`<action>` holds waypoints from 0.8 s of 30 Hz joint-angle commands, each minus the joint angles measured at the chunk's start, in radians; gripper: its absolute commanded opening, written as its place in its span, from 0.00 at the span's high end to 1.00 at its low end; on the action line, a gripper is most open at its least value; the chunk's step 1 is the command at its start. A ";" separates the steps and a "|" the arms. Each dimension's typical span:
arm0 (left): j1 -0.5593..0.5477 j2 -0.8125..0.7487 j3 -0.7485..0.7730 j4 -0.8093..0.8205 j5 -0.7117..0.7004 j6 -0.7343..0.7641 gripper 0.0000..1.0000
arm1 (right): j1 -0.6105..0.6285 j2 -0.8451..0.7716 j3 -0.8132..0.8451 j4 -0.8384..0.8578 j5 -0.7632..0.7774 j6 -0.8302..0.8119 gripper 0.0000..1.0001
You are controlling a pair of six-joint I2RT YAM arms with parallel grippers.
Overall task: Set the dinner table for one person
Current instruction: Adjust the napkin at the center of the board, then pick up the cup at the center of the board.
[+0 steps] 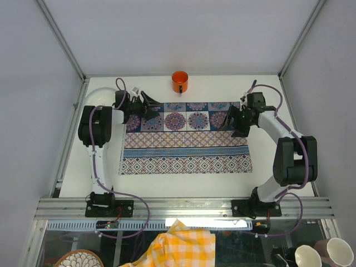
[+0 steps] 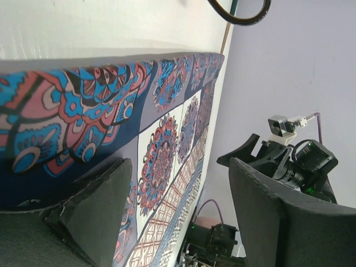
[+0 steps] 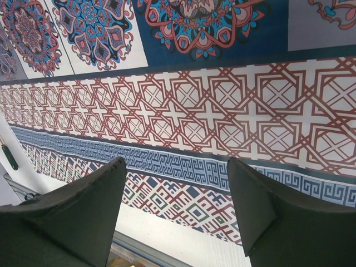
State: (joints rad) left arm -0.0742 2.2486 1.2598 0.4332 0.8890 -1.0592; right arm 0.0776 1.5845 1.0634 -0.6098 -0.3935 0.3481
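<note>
Top external view: the dinner table (image 1: 139, 83) fills the middle of the frame, white around its edges, with a white plate at the left edge beside my left arm. The patterned cloth (image 1: 186, 150) lies flat on it, with its long axis running left to right across the picture.

My left gripper (image 1: 149, 105) sits at the cloth's upper left corner and my right gripper (image 1: 229, 121) at its upper right corner, so I have one arm at each end of the same long edge. An orange mug (image 1: 179, 82) stands on the table just above that edge, near the top centre. It is somewhat closer to my left gripper than to my right.

In the left wrist view, my left gripper (image 2: 181, 167) has its fingers spread. The medallion border of the cloth (image 2: 83, 111) fills the upper left of that frame, close against the left-hand finger. I cannot tell whether that finger touches the fabric.

In the right wrist view, my right gripper (image 3: 175, 164) is also spread wide. It hangs over the lattice bands of the cloth (image 3: 194, 111) with nothing between the pads.

The cloth looks laid. I judge the next item is the mug, and the left arm has the shorter reach to it.
</note>
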 commanded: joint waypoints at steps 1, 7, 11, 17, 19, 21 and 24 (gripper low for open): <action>0.014 0.028 0.075 0.060 0.004 0.024 0.28 | 0.005 0.000 0.054 -0.006 0.006 -0.015 0.24; 0.026 0.099 0.140 0.137 0.035 -0.020 0.28 | 0.006 -0.021 0.067 -0.044 0.041 -0.038 0.24; 0.029 0.150 0.196 0.164 0.040 -0.051 0.29 | 0.006 -0.024 0.081 -0.065 0.061 -0.046 0.24; 0.035 0.200 0.231 0.229 0.024 -0.066 0.32 | 0.006 -0.027 0.099 -0.089 0.070 -0.052 0.24; 0.039 0.201 0.232 0.248 0.011 -0.046 0.32 | 0.006 -0.027 0.101 -0.095 0.070 -0.055 0.24; 0.044 0.186 0.217 0.295 -0.003 -0.020 0.32 | 0.005 -0.026 0.102 -0.101 0.071 -0.060 0.24; 0.053 0.114 0.138 0.426 -0.038 -0.022 0.31 | 0.006 -0.030 0.097 -0.105 0.085 -0.067 0.24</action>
State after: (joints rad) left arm -0.0475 2.4298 1.4647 0.6594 0.9123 -1.1339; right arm 0.0788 1.5845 1.1236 -0.7071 -0.3286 0.3069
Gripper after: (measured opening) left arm 0.682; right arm 0.757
